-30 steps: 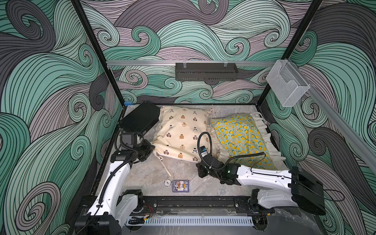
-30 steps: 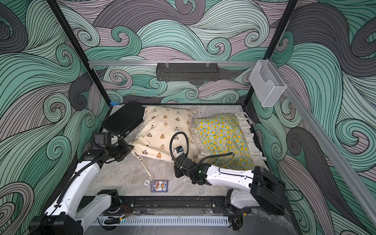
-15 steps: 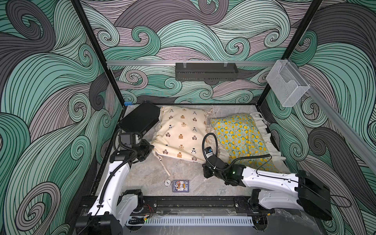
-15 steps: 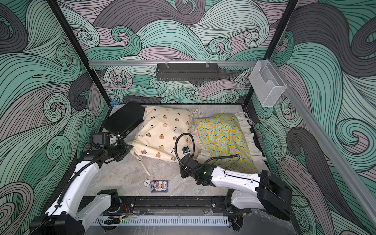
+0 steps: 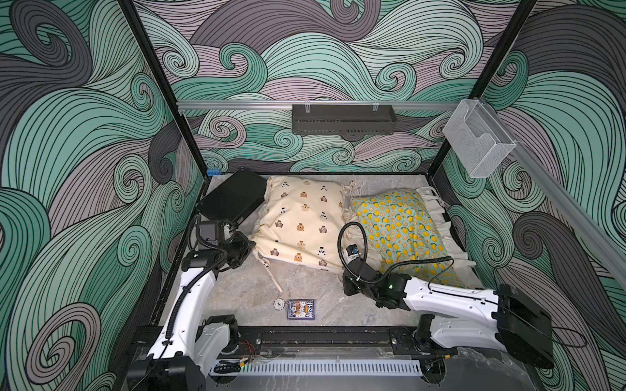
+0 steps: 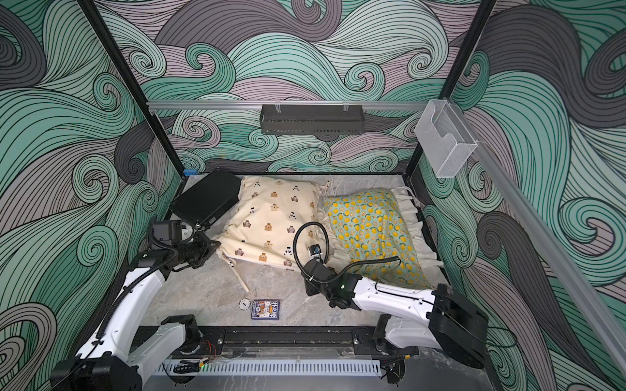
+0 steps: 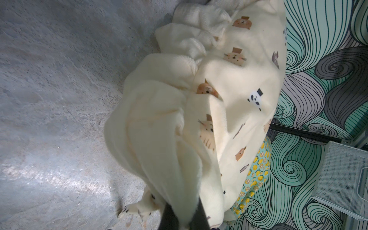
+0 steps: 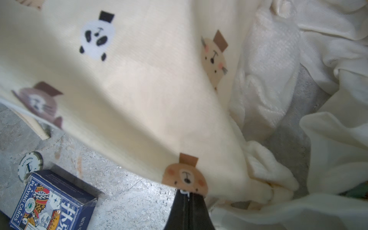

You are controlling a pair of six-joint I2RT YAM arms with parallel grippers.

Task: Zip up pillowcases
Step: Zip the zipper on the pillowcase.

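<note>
Bear pillowcase [image 5: 301,220] at middle of table [image 5: 305,287]; lemon pillowcase [image 5: 399,223] just beside it on right arm's side, ruffles touching.

Both look soft, light, stuffed. Fabric bunches and sags, likely slips from thin pinch. Best hold, as judged: seam corner for tension, zipper pull for closing.

Left gripper [image 7: 184,218] closed on bunched near corner of bear pillowcase, arm stretched forward, raised.

Right gripper [image 8: 187,199] clamped at near edge by opposite corner, maybe on zipper pull; too small to tell. Forearm low across table.

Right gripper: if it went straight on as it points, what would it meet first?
Probably the bear-print pillowcase: the right gripper is shut on its edge and points into the fabric.
</note>
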